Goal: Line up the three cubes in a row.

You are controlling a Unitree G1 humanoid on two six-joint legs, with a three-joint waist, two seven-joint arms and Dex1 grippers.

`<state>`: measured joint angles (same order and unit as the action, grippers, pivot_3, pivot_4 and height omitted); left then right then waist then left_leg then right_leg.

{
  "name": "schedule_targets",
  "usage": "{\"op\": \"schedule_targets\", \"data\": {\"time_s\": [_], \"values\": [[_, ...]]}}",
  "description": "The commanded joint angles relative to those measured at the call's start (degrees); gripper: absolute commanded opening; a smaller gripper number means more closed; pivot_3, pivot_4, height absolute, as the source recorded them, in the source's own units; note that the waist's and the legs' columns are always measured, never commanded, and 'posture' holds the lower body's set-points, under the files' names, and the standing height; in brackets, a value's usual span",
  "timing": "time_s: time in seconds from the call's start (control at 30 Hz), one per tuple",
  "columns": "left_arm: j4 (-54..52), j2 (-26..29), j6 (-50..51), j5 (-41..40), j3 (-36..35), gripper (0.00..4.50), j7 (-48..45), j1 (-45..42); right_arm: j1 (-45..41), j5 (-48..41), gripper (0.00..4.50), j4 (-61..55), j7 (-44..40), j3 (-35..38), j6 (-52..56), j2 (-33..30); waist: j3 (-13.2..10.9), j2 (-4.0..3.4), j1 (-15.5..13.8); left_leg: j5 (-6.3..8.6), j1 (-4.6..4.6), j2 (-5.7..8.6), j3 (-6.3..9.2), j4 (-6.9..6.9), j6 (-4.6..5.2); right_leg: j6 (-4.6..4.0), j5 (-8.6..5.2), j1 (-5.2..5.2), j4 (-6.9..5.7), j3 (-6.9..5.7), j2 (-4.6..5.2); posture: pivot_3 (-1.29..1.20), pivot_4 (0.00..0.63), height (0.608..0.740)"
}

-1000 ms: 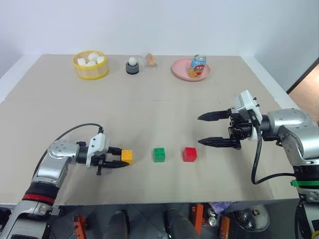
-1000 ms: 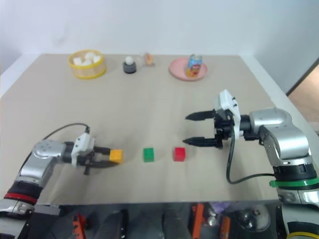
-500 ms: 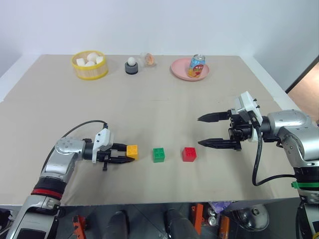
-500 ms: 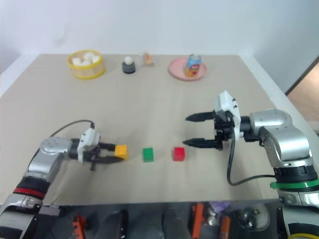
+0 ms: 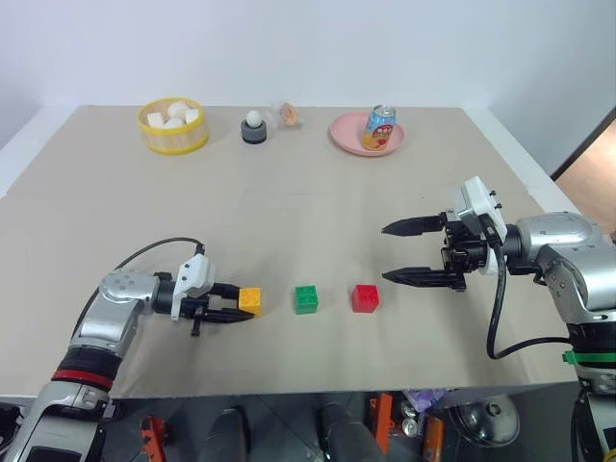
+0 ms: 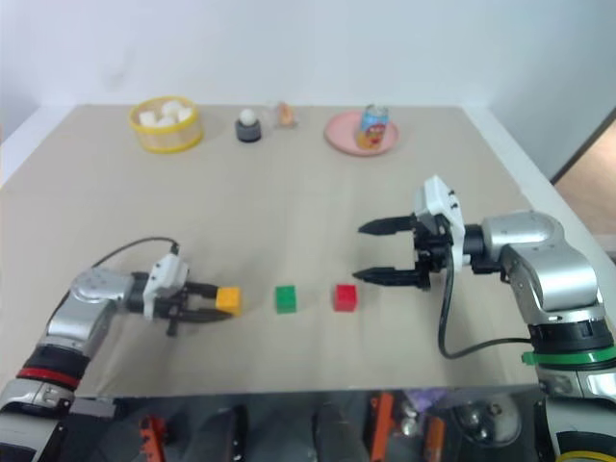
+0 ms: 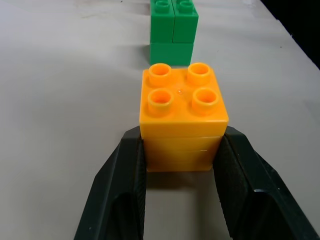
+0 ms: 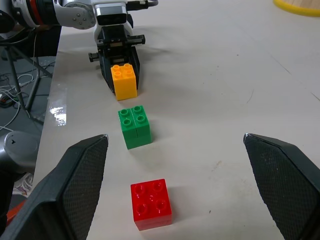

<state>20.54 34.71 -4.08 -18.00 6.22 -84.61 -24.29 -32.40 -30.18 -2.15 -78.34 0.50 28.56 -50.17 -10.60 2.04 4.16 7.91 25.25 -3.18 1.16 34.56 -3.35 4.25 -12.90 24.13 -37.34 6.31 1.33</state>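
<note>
The three cubes lie in a line across the near part of the table. The yellow-orange cube (image 5: 249,300) is at the left end, with my left gripper (image 5: 240,305) shut on its sides. In the left wrist view both black fingers (image 7: 125,180) press against the orange cube (image 7: 182,117), and the green cube (image 7: 173,30) stands just beyond it. The green cube (image 5: 307,298) sits in the middle and the red cube (image 5: 365,297) to its right, each with a small gap. My right gripper (image 5: 389,253) hangs open, to the right of the red cube and apart from it.
Along the far edge stand a yellow basket (image 5: 174,141) of white chunks, a grey holder with a white ball (image 5: 254,128), a small wrapped item (image 5: 289,115) and a pink plate (image 5: 346,135) bearing a can (image 5: 380,128). The table's front edge runs close below the cubes.
My left arm shifted slightly and the orange cube wobbled a little toward the green one and back; it ends almost where it was. The right arm has kept still.
</note>
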Motion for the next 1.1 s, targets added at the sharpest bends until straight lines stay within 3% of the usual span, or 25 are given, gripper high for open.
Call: {"op": "schedule_targets", "data": {"time_s": [0.03,0.8,0.87,0.93,1.1], "values": [[1.6,0.6,-1.7,0.3,-0.8,1.30,-0.6,-0.2,-0.7,-0.8,4.50,-1.4,0.2,2.0,-0.4,-0.6,0.0,0.00,0.0,0.00,-0.01,0.00,0.00,0.00,0.00,0.00,0.00,0.00,0.00,0.00,0.00,0.00,0.150,0.740],[4.9,-2.6,-3.8,1.1,0.5,1.30,-1.3,-3.2,-1.0,-0.9,4.50,-1.6,0.8,2.1,-0.1,-1.1,0.0,-0.02,-0.1,-0.03,-0.04,0.03,0.02,0.04,0.04,-0.01,0.02,-0.05,-0.05,0.00,0.01,0.00,0.150,0.740],[4.6,-2.6,-2.9,0.8,0.6,2.34,-1.5,-3.0,-0.9,-1.0,4.50,-1.6,0.7,2.2,-0.1,-1.1,0.0,-0.02,-0.1,-0.03,-0.04,0.03,0.02,0.04,0.04,0.00,0.02,-0.05,-0.05,0.00,0.01,0.00,0.150,0.740],[4.1,-2.2,-0.9,0.1,0.6,2.81,-2.3,-2.9,-0.9,-1.0,4.50,-1.5,0.6,2.2,-0.1,-1.2,0.0,-0.02,-0.1,-0.03,-0.04,0.03,0.02,0.04,0.04,0.00,0.02,-0.04,-0.05,0.00,0.00,0.00,0.150,0.740],[3.5,-2.2,-2.4,0.2,-0.2,4.48,-1.8,-2.9,-1.2,-0.9,4.50,-1.1,0.4,2.1,-0.3,-1.2,0.0,-0.02,-0.1,-0.03,-0.04,0.03,0.03,0.02,0.04,0.00,0.01,-0.04,-0.05,0.00,0.00,0.00,0.150,0.740]]}}
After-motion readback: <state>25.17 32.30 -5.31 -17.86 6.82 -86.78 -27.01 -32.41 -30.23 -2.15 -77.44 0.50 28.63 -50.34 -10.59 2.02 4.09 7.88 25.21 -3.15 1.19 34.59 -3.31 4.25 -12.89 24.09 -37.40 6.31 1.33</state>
